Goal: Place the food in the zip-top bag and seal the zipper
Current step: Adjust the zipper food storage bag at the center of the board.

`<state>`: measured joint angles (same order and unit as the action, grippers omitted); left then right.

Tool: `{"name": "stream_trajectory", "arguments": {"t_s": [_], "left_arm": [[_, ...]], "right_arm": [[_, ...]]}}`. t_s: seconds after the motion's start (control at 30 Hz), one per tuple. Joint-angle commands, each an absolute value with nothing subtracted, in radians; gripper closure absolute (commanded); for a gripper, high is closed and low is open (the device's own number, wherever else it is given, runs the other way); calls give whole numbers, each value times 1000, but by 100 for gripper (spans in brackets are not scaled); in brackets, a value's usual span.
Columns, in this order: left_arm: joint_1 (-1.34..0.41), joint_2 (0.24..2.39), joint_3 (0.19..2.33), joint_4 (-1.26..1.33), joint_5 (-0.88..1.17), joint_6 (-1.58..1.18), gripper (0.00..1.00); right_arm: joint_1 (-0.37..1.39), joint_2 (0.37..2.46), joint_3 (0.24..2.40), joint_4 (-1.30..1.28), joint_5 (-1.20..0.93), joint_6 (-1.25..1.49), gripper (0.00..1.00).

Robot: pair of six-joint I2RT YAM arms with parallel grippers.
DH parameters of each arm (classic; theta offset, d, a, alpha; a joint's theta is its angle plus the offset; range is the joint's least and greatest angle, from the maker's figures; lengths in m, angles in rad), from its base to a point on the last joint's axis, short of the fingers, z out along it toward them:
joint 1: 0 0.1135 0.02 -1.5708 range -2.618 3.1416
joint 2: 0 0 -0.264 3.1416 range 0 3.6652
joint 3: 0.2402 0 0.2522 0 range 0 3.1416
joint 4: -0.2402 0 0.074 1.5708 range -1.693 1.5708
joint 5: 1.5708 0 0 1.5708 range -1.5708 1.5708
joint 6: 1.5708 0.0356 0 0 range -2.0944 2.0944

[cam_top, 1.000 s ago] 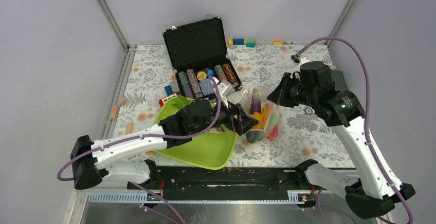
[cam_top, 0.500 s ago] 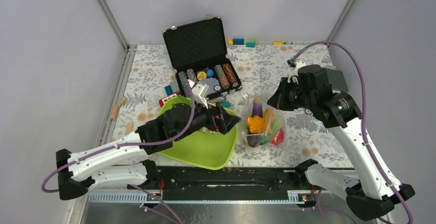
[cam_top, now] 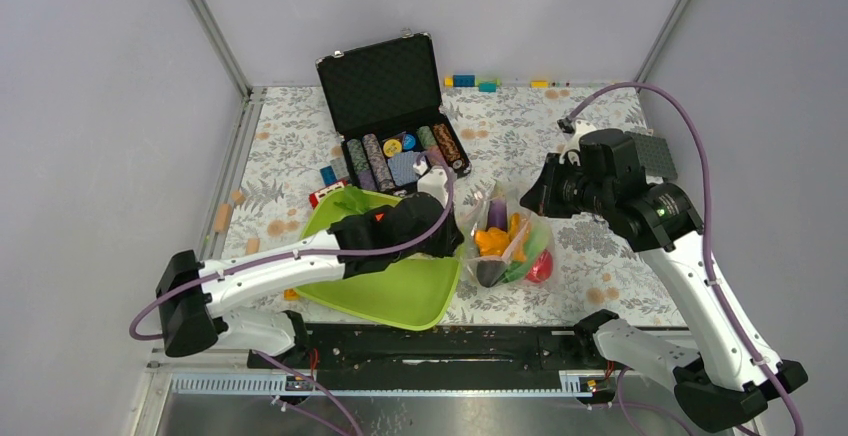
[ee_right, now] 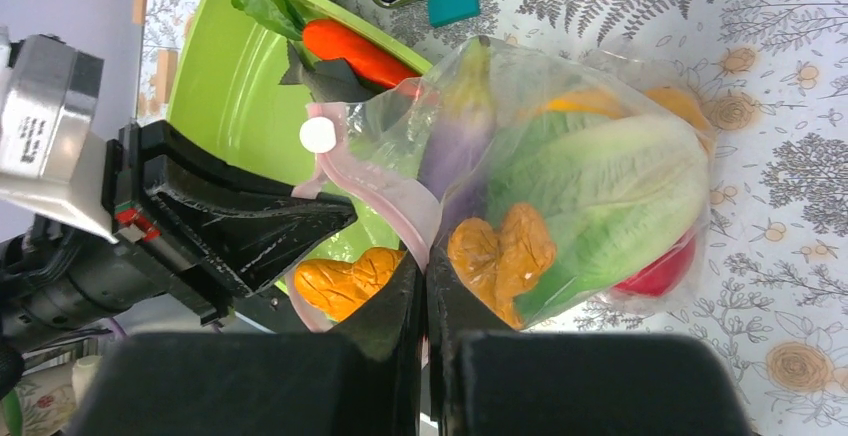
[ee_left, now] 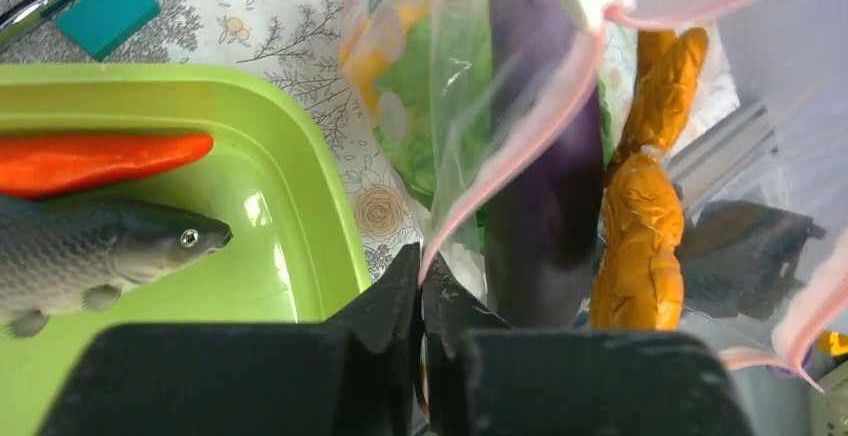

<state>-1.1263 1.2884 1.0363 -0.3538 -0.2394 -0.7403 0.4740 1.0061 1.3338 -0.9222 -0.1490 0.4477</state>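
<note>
Both the left claw (ee_left: 421, 281) and right claw (ee_right: 424, 281) pinch the pale pink zipper strip (ee_left: 500, 166) of the clear crinkly plastic bag (ee_right: 520, 76) bulging just beyond their tips; a slipping pinch could spill its toy food (ee_right: 600, 176).

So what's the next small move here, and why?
Probably open the left hand off the zipper and reach for the carrot or grey fish, both lying in the lime-green tray. The right hand also pinches the zipper, so it could likely hold the zip-top bag up alone.
</note>
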Motion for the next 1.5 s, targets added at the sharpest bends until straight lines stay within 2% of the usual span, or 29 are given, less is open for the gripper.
{"name": "stream_trajectory", "arguments": {"t_s": [0.0,0.17,0.33,0.6,0.77,0.9,1.03,1.2,1.37,1.43,1.47], "left_arm": [[-1130,1289,1126,-336,-169,-716,100],[-1134,1307,1254,-325,-183,-639,100],[-1134,1424,1510,-342,-153,-573,100],[-1133,1705,1818,-505,-297,-538,100],[-1131,1791,1881,-610,-428,-547,100],[-1130,1764,1877,-642,-537,-541,100],[-1130,1729,1838,-594,-480,-515,100],[-1130,1686,1786,-484,-343,-498,92],[-1129,1674,1797,-443,-294,-484,91],[-1129,1675,1802,-442,-295,-485,87],[-1129,1674,1802,-441,-295,-485,82]], "right_arm": [[474,981,1330,-918,-84,409,100],[474,989,1317,-1008,83,367,100],[474,960,1328,-1071,280,352,100],[474,911,1301,-1078,340,345,100],[474,936,1305,-1106,458,376,100],[474,936,1315,-1105,511,386,100],[474,930,1310,-1076,461,377,100],[474,905,1313,-1025,387,367,100],[474,889,1345,-999,331,362,100],[474,893,1350,-1000,318,365,100],[473,895,1351,-999,313,366,100]]}}
